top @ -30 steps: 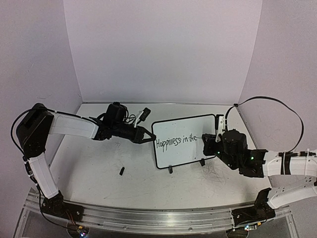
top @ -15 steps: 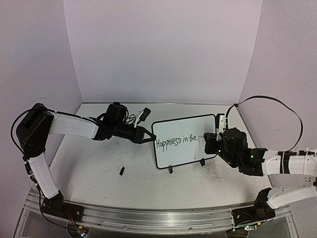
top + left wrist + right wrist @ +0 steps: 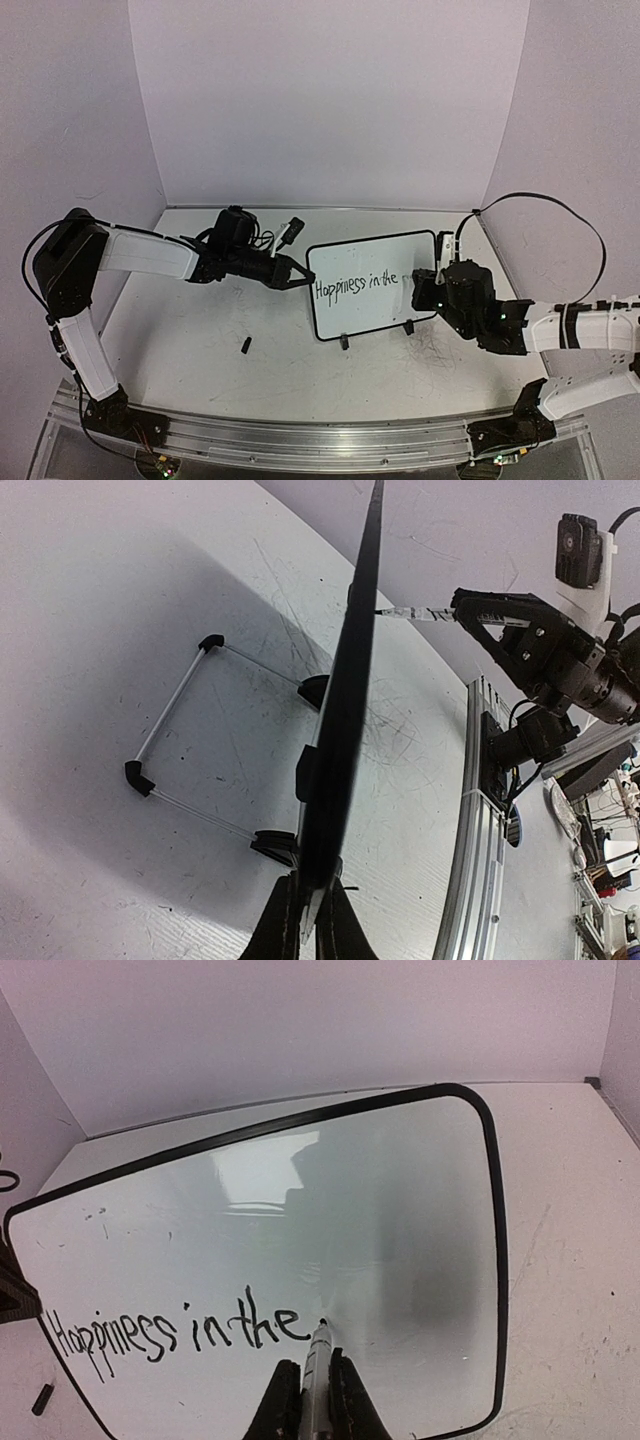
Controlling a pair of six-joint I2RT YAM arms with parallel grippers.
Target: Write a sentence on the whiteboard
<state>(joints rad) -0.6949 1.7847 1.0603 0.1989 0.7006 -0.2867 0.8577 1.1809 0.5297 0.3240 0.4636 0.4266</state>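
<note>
The whiteboard point(image 3: 372, 258) stands upright at mid-table on two black feet. The sentence point(image 3: 356, 286) reads "Happiness in the". My left gripper point(image 3: 300, 277) is shut on the board's left edge. In the left wrist view the board point(image 3: 346, 710) shows edge-on between my left gripper's fingers point(image 3: 305, 932). My right gripper point(image 3: 424, 287) is shut on a marker point(image 3: 318, 1354) whose tip touches the board point(image 3: 400, 1210) just right of the sentence's point(image 3: 175, 1330) last word, "the". The marker point(image 3: 414, 613) also shows in the left wrist view.
A small black cap point(image 3: 245, 345) lies on the table in front of the board, left of it, and shows in the right wrist view point(image 3: 42, 1398). A wire stand point(image 3: 170, 742) props the board behind. An aluminium rail point(image 3: 300, 436) runs along the near edge.
My right wrist has shifted slightly, with the marker tip staying just past "the". The writing reads the same. The left arm has not moved.
</note>
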